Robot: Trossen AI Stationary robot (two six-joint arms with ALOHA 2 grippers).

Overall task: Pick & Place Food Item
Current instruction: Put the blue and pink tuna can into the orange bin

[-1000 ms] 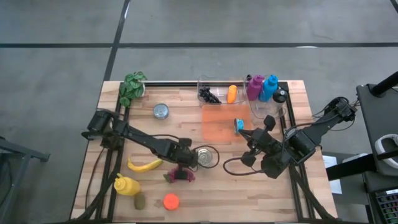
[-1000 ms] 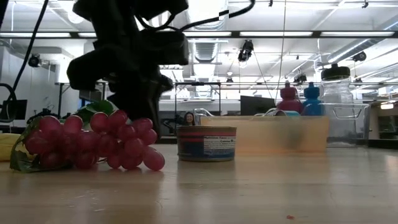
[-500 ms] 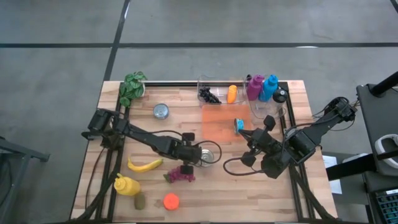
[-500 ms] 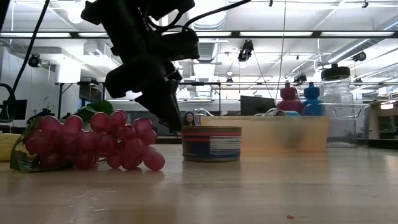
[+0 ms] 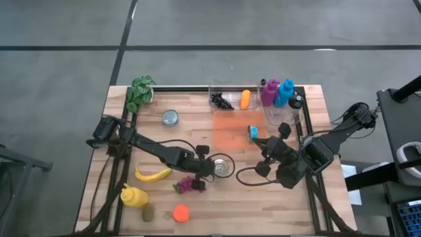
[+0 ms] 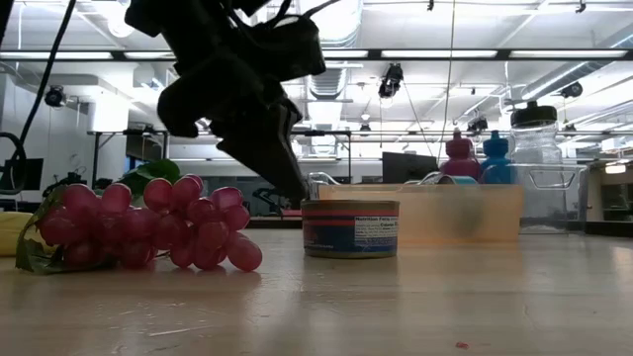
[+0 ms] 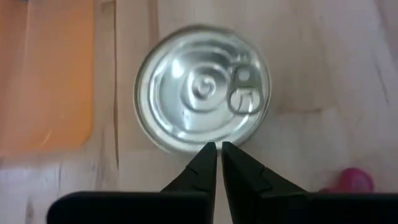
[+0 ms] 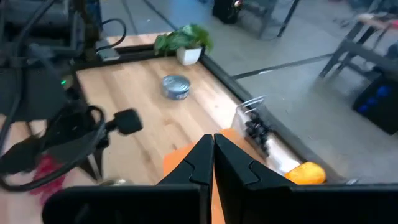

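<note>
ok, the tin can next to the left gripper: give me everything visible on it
The can is short, round and metal, standing upright on the wooden table near its middle. Its silver lid is sealed, with stamped concentric rings and a pull tab lying flat near one edge. The side carries a blue, white and red label with small print. The shut left gripper has its tips at the can's rim, pressing from the side rather than gripping. The pink grapes lie apart on that same side, and the orange mat lies beyond it.
</note>
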